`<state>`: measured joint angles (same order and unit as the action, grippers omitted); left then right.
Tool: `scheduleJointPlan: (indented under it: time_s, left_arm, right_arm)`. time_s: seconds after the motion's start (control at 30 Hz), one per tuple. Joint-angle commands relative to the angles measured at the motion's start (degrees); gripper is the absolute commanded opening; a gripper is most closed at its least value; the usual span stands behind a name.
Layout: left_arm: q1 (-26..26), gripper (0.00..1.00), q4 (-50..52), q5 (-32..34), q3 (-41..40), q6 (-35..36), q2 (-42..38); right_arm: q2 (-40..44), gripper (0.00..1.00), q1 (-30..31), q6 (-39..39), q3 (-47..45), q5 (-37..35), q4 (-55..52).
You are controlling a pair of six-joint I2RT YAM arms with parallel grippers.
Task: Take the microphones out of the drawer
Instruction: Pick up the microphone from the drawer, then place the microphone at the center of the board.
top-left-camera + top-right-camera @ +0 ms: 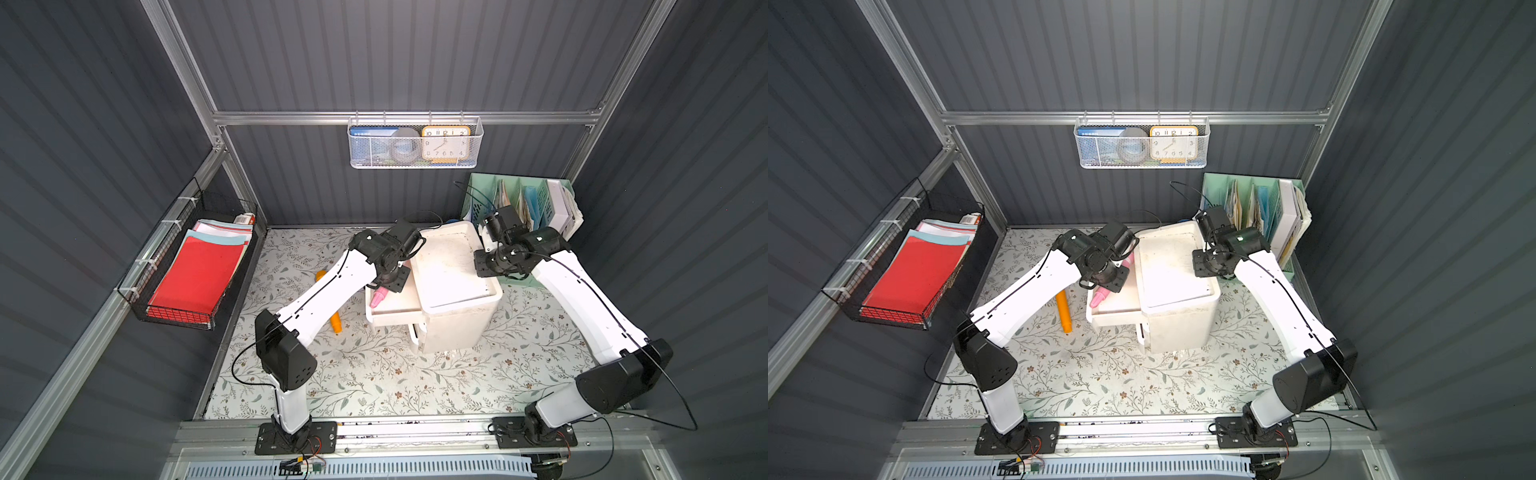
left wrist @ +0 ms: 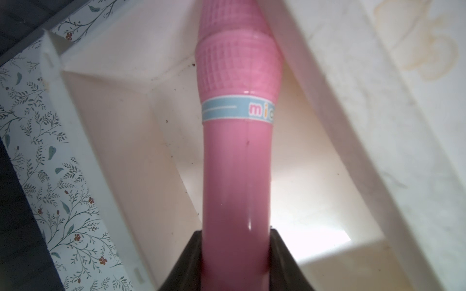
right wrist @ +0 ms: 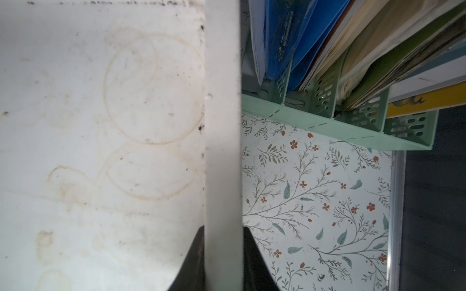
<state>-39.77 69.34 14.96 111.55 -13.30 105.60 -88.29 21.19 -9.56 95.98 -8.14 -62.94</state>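
The pink microphone [image 2: 237,151], with a pale blue band, lies lengthwise in or just above the open white drawer [image 1: 392,318]. Both top views show its handle end sticking out from under my left wrist. My left gripper [image 2: 236,234] is shut on its handle, one dark finger on each side. The drawer is pulled out of the white cabinet [image 1: 453,270]. At the cabinet's far right edge, my right gripper [image 3: 223,233] is shut on the raised top rim [image 3: 223,126]. In a top view the right gripper [image 1: 484,266] sits at that edge.
An orange cylinder [image 1: 335,324] lies on the floral table left of the drawer, partly under my left arm. A green file rack [image 1: 528,203] stands behind the cabinet. A wire basket of red folders [image 1: 195,274] hangs on the left wall. A mesh basket with a clock [image 1: 415,143] hangs on the back wall.
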Motion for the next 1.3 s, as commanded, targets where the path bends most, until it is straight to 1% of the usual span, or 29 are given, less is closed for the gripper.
scheduleJointPlan:
  time_s: [0.0, 0.2, 0.4, 0.47, 0.8, 1.0, 1.13, 1.27]
  left_arm:
    - [0.45, 0.25, -0.69, 5.47, 2.37, -0.85, -0.11]
    - [0.42, 0.24, 1.91, 6.87, 4.31, -0.11, 0.35]
    - [0.47, 0.24, 2.12, 7.28, 4.04, 0.47, -0.38]
    - [0.49, 0.24, 2.12, 6.15, 3.53, 0.64, -1.13]
    - [1.18, 0.24, -1.31, 6.66, 3.48, 0.19, -6.69]
    - [3.45, 0.24, -4.17, 7.01, 1.87, 1.50, -10.85]
    - [6.90, 0.24, -7.66, 5.69, -0.52, 1.83, -13.70]
    - [10.90, 0.24, -11.91, 4.42, -5.80, 1.95, -17.45]
  right_arm:
    - [-1.71, 0.05, -0.07, 0.06, -1.33, 0.22, -1.32]
    - [-1.80, 0.05, -0.11, -0.02, -1.24, 0.42, -1.31]
    - [-1.70, 0.05, -0.03, -0.02, -1.06, 0.36, -1.52]
    - [-1.62, 0.05, -0.07, -0.03, -1.06, 0.20, -1.58]
    - [-1.41, 0.05, -0.04, 0.15, -1.19, 0.14, -2.01]
    - [-1.36, 0.05, -0.08, 0.16, -1.24, 0.18, -2.19]
    - [-1.27, 0.05, -0.03, 0.20, -1.24, 0.23, -2.32]
    - [-1.18, 0.05, -0.09, 0.20, -1.26, 0.41, -2.45]
